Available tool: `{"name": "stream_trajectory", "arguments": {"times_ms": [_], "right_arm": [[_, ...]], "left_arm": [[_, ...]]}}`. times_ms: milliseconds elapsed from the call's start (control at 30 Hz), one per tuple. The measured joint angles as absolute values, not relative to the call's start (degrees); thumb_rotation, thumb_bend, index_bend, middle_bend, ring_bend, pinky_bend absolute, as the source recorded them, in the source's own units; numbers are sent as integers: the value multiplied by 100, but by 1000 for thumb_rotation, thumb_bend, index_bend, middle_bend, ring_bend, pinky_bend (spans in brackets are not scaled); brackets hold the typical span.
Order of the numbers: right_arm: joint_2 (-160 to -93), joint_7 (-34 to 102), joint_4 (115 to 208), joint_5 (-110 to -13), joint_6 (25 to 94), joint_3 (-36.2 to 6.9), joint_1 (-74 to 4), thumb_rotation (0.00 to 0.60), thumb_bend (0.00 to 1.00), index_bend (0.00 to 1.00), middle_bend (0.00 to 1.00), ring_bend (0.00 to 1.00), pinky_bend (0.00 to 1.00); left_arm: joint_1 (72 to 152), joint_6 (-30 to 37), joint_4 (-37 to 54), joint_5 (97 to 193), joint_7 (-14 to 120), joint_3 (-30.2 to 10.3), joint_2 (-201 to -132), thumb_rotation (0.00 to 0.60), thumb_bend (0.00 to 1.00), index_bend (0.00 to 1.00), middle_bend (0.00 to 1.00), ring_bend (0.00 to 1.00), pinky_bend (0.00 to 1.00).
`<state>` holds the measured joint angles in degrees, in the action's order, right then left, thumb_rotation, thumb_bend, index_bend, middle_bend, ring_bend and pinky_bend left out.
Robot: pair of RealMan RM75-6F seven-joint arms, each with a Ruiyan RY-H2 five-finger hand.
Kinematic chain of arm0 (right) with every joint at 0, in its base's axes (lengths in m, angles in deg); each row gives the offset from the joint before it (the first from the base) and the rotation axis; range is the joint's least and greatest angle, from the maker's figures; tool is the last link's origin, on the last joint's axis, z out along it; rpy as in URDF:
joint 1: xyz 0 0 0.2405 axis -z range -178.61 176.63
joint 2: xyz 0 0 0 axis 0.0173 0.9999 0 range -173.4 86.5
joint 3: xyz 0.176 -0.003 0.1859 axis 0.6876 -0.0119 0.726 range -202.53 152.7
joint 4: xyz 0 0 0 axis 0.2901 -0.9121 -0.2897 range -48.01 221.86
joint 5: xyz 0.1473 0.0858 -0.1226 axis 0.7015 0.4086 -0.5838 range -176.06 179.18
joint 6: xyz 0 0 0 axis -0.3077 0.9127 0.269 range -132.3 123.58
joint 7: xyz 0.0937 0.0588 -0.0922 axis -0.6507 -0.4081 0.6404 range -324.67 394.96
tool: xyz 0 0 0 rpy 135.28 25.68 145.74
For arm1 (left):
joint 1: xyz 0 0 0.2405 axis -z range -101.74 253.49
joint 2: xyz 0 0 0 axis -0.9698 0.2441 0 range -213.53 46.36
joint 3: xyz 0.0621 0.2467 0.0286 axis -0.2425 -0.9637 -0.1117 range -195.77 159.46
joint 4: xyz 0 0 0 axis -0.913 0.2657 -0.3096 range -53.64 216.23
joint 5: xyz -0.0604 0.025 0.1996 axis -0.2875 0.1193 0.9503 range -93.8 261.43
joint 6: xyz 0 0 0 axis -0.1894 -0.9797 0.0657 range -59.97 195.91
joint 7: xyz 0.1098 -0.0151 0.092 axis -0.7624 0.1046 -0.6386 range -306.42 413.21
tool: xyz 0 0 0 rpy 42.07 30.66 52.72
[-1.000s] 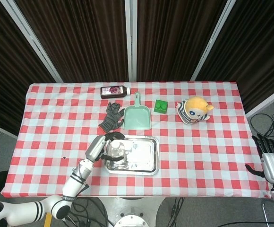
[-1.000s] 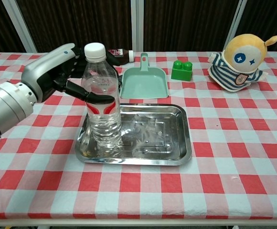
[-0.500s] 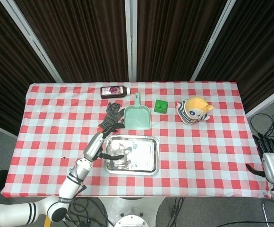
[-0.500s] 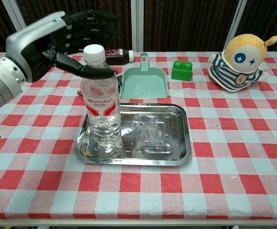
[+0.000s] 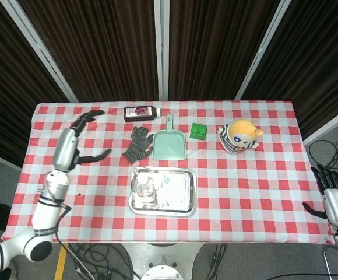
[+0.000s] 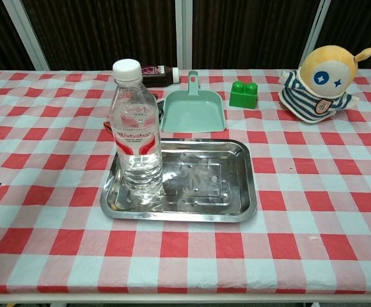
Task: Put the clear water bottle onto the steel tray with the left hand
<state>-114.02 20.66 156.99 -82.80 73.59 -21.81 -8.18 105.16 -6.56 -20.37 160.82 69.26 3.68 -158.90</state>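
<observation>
The clear water bottle [image 6: 135, 137] stands upright with its white cap on, in the left end of the steel tray [image 6: 217, 176]. From the head view the bottle [image 5: 145, 188] sits inside the tray [image 5: 178, 189] near the table's front middle. My left hand [image 5: 76, 140] is raised well to the left of the tray, fingers spread, holding nothing. My right hand [image 5: 334, 198] hangs off the table's right edge, fingers apart and empty. Neither hand shows in the chest view.
Behind the tray lie a black glove [image 5: 137, 144] and a green dustpan [image 5: 169, 143]. A dark bottle [image 5: 141, 112] lies at the back. A green block [image 5: 199, 131] and a plush toy [image 5: 239, 136] sit to the back right.
My left hand let go of the bottle, lifted away and swung far left, out of the chest view. The bottle stays standing in the tray.
</observation>
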Motion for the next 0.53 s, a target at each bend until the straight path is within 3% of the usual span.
{"name": "stream_trajectory", "arguments": {"times_ms": [200,333,533], "right_arm": [[-11440,2175,15697,-8286,7308,-2204,-835,600,121,0,0,0,0],[-11458,2201,15681,-8282,7308,-2208,-836,600,121,0,0,0,0],[-11450,2178,15685,-8310,7364,-2212,-818,600,121,0,0,0,0]], "left_arm": [[10012,-982,-1041,16223,6625,-138,-15658,600,253,294,330,257,390],[9397,-1466,-286,16461,6468,-765,-15673,600,253,317,337,257,375],[8771,-1965,179,16696,6269,-1325,-15773,600,234,318,346,257,316]]}}
